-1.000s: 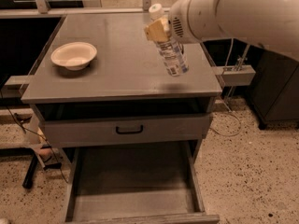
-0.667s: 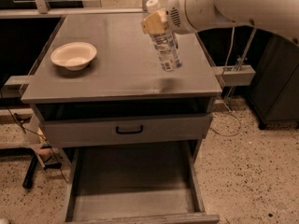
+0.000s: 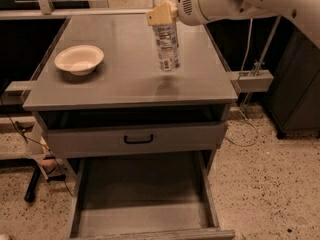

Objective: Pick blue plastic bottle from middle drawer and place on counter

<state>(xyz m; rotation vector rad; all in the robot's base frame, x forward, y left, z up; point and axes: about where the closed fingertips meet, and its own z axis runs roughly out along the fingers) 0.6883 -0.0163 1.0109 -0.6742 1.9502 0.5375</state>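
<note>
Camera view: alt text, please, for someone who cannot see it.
The gripper, jaws shut on its neck, holds the blue plastic bottle roughly upright above the middle of the counter. A cream bowl sits at picture left on the counter; below, the middle drawer is pulled out, its floor bare.

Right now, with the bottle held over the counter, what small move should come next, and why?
Probably lower straight down. The tool grips the blue plastic bottle near its cap, roughly upright, and the shadow beneath suggests its base hangs above the counter, apart from the bowl.
</note>
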